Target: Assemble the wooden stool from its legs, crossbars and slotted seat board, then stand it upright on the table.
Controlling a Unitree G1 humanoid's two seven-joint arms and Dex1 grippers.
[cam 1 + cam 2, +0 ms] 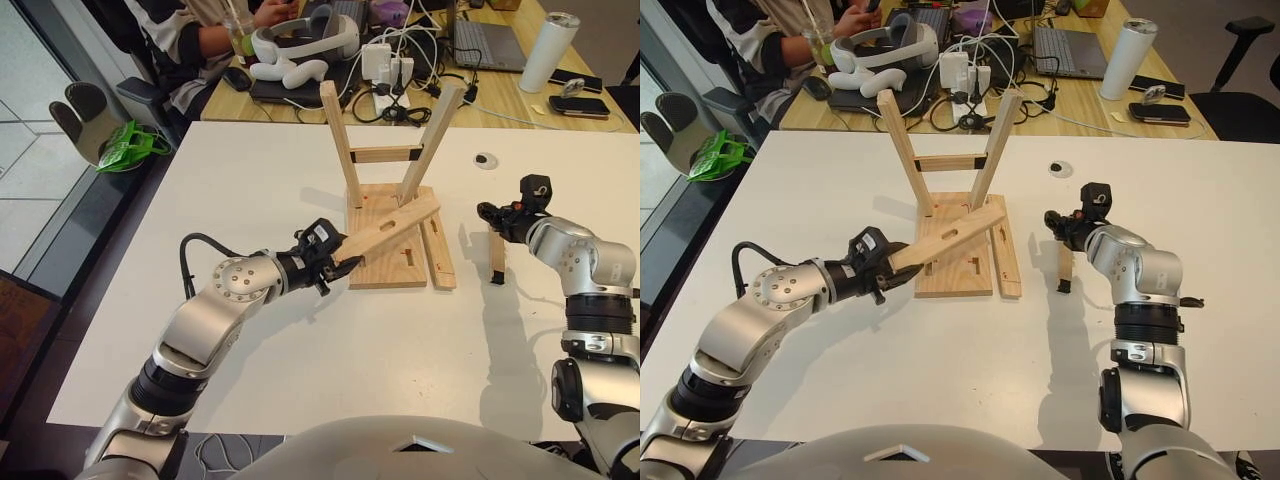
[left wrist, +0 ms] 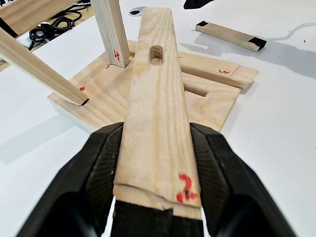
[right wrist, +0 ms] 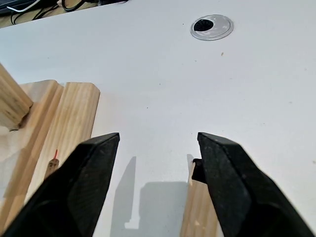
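Observation:
The slotted seat board (image 1: pixel 385 268) lies flat mid-table. Two legs (image 1: pixel 337 140) stand in it, tilted apart and joined by a crossbar (image 1: pixel 385 155). My left gripper (image 1: pixel 335 265) is shut on the near end of a third leg (image 2: pixel 158 98). That leg has an oval hole and slants up over the board. A fourth leg (image 1: pixel 437 250) lies flat against the board's right edge. To its right a loose crossbar (image 1: pixel 497 255) with black ends rests on the table. My right gripper (image 3: pixel 158 143) hangs open just above that crossbar's (image 3: pixel 197 212) far end, holding nothing.
A round grommet hole (image 1: pixel 486 159) sits in the table behind the right gripper. Beyond the table's far edge is a desk with cables, a headset (image 1: pixel 300 45), a laptop and a white tumbler (image 1: pixel 548 50). White tabletop lies bare in front of the board.

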